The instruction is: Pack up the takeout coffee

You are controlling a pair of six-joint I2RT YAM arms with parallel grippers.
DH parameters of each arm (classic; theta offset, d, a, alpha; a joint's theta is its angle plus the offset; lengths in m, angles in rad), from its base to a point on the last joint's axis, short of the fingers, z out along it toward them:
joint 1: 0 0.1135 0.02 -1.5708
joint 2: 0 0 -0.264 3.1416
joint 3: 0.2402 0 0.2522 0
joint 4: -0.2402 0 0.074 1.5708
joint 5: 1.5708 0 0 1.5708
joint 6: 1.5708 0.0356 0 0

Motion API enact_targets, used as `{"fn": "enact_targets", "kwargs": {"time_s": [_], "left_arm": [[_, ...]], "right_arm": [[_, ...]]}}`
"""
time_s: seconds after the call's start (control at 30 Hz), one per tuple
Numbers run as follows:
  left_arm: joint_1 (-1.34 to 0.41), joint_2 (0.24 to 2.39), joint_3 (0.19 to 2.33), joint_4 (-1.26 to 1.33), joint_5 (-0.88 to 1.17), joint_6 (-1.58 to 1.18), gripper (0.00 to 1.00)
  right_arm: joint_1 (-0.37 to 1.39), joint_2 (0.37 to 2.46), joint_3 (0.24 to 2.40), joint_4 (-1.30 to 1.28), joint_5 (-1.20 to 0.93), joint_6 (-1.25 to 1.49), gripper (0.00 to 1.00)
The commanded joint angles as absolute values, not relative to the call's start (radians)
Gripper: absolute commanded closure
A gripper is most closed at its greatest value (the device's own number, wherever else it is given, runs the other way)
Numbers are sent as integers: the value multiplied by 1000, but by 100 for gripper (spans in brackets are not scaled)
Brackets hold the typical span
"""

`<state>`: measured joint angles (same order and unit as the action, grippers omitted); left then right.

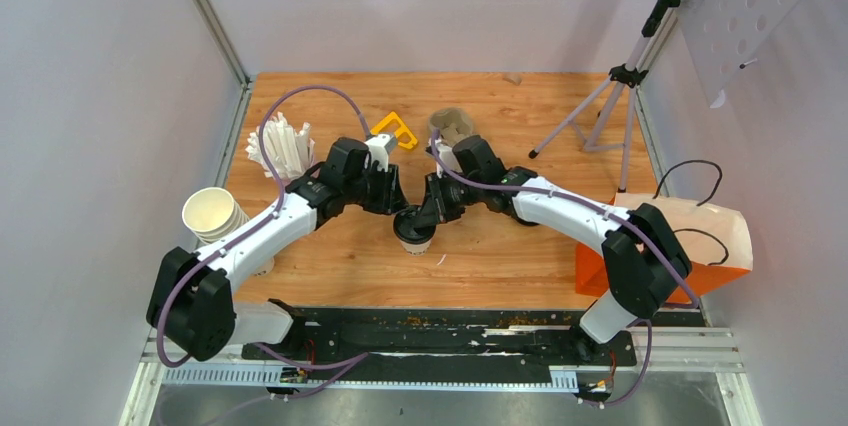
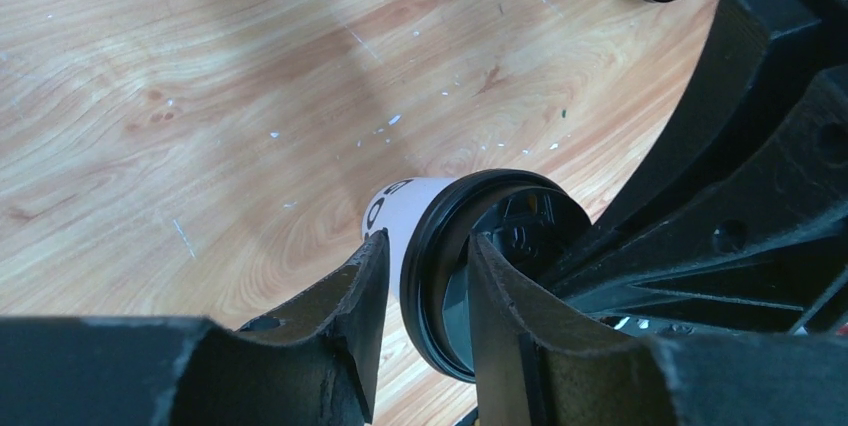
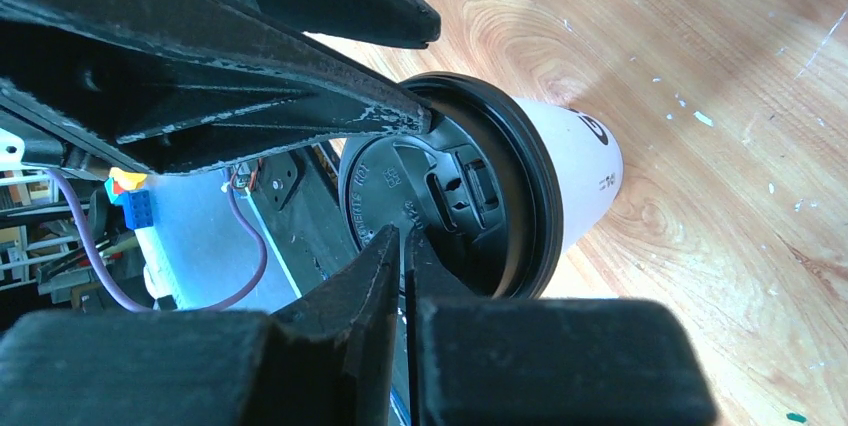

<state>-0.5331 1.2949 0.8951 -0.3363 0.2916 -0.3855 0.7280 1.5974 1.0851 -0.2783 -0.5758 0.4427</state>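
Plain paper cups (image 1: 212,214) are stacked at the left. White sticks (image 1: 282,146), maybe straws, lie behind them. An orange bag (image 1: 715,231) stands right.

- The takeout coffee cup (image 3: 580,166) is showing a white wall with black print, and its lid (image 3: 450,196) is showing plain black.
- The counter (image 1: 520,106) is showing orange-brown wood grain, flecked with pale specks.
- The left gripper (image 2: 428,276) and right gripper (image 3: 405,246) are showing black jaws, scuffed pale along the edges.
- The left arm (image 1: 260,236) and right arm (image 1: 560,208) are wearing white shells with black joints, and purple cables (image 1: 300,96) are trailing along them.
- The stack of paper cups (image 1: 212,214) is showing cream.
- The pulp carrier (image 1: 452,124) is showing grey-brown.
- The clip-like piece (image 1: 395,129) is showing yellow.
- The container (image 1: 598,271) is showing bright orange.
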Motion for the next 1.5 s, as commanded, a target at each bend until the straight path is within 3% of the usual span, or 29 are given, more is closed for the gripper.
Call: {"fn": "enact_targets", "kwargs": {"time_s": [0.0, 0.8, 1.0, 1.47], "left_arm": [[-526, 1308, 859, -289, 291, -378, 60], [-526, 1341, 748, -406, 135, -399, 65], [-526, 1276, 812, -383, 279, -456, 65], [-526, 1184, 860, -524, 237, -487, 63]], "right_arm": [[725, 1597, 1048, -270, -568, 412, 92], [724, 1568, 909, -256, -502, 370, 93], [724, 1555, 956, -281, -510, 359, 92], [706, 1545, 1100, -406, -496, 256, 89]]}}
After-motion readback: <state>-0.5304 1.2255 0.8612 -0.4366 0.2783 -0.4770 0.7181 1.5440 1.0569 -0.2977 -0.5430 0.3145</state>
